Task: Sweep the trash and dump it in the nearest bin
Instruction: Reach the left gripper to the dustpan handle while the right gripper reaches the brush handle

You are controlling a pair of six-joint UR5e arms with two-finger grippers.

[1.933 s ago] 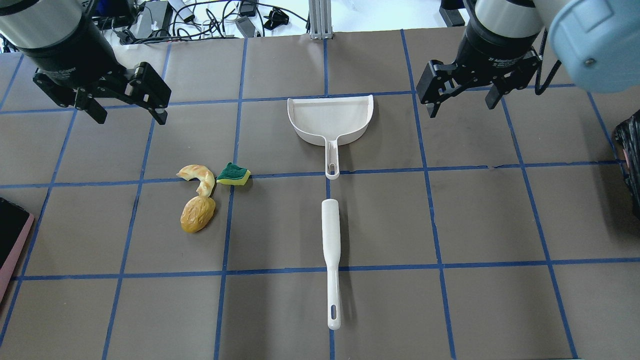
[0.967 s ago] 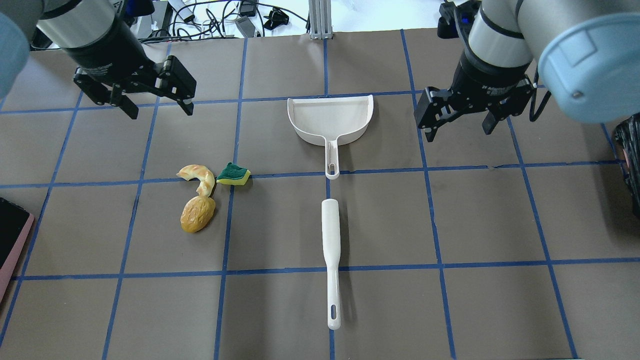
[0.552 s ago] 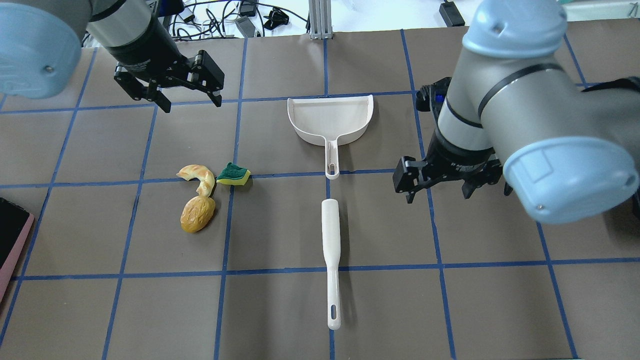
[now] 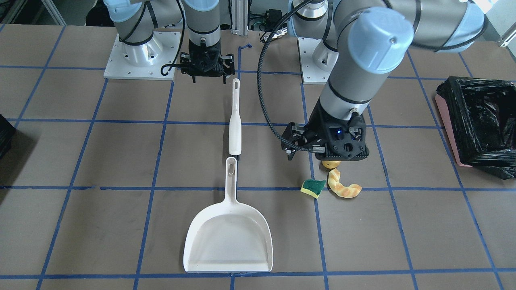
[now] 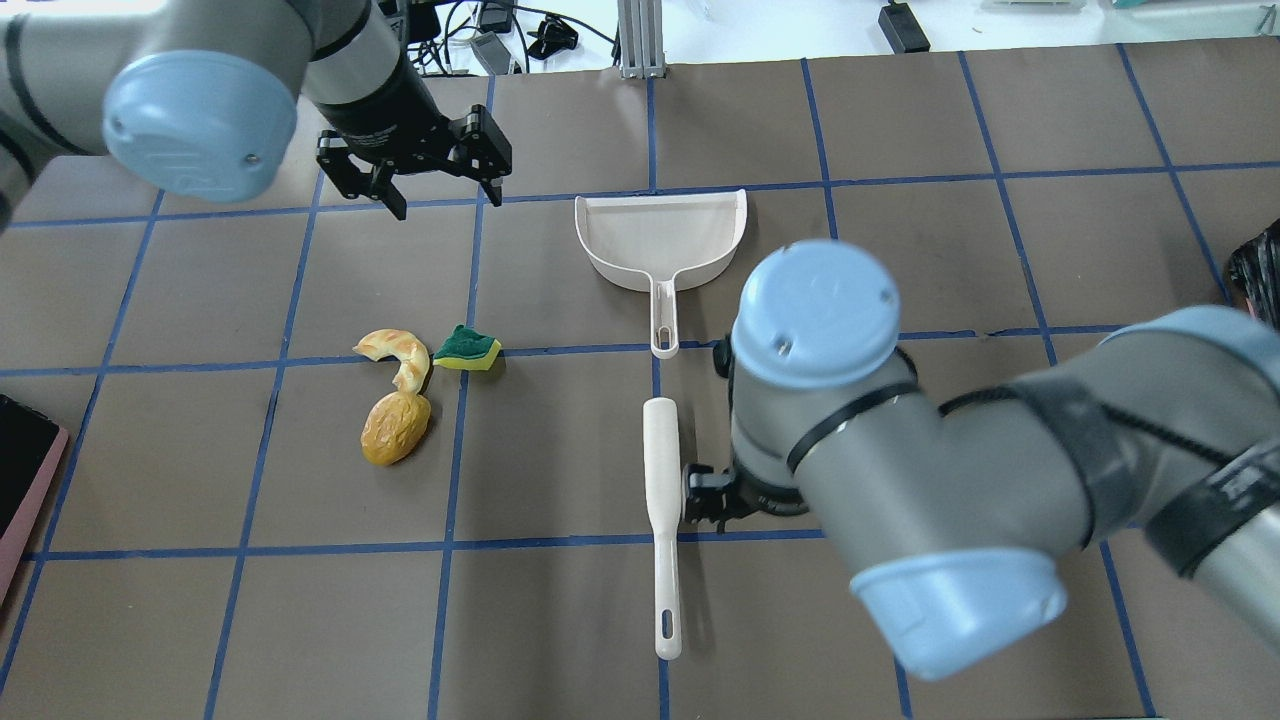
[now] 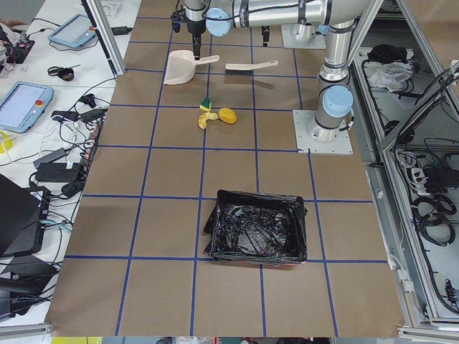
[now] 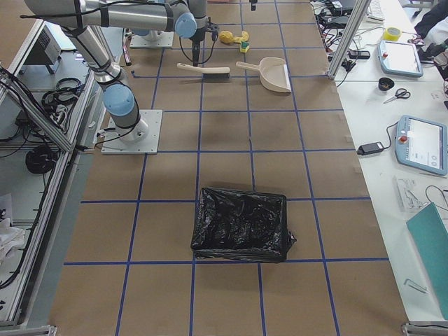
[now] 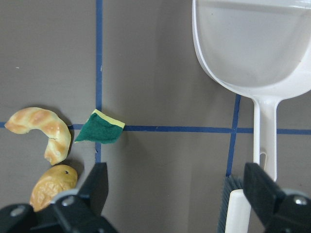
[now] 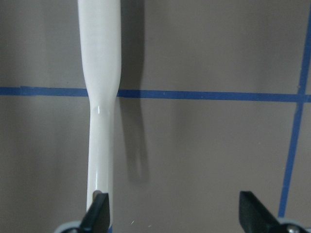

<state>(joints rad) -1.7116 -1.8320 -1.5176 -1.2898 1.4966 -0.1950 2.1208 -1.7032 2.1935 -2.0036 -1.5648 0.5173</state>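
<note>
Step in hand: we judge this the opening step, fetching the tools. Nothing is held, and neither sweeping nor dumping has begun.
Nearest arm: the right gripper (image 9: 172,199) sits low in the overhead frame, mostly hidden under its own arm. Its wrist view shows the jaws spread wide and empty just above the long white plastic brush (image 5: 661,460), whose handle lines up with one finger rather than lying between the two.
Next move, near: we think a small sideways shift to centre the handle, a descent, then a firm close.
Trash: clustered at centre left of the overhead frame on the brown taped table (image 5: 1000,250). The lumpy yellow-brown potato-like piece (image 5: 395,428) touches or nearly touches the curved golden croissant-like piece (image 5: 398,353), and the green-and-yellow sponge piece (image 5: 467,349) lies just beside that.
Farthest arm: the left gripper (image 5: 449,206) hovers at upper left with its jaws open and empty, beyond the trash and beside the white plastic dustpan (image 5: 660,240).
Next move, far: we expect it must reach the dustpan's handle and close on it.
Nearest container: the pink rectangular bin (image 4: 452,141), lined with a crinkly black bag, sits at the overhead frame's lower left edge, well apart from the trash. We see only the liner inside, and we judge it the nearest bin.
Second bin (image 7: 241,210): black-bagged, at the right edge of the overhead frame, with only the bag showing inside.
Farthest container: the dustpan lies flat at upper centre and is empty. Its handle is in line with the brush, and a gap separates them.
</note>
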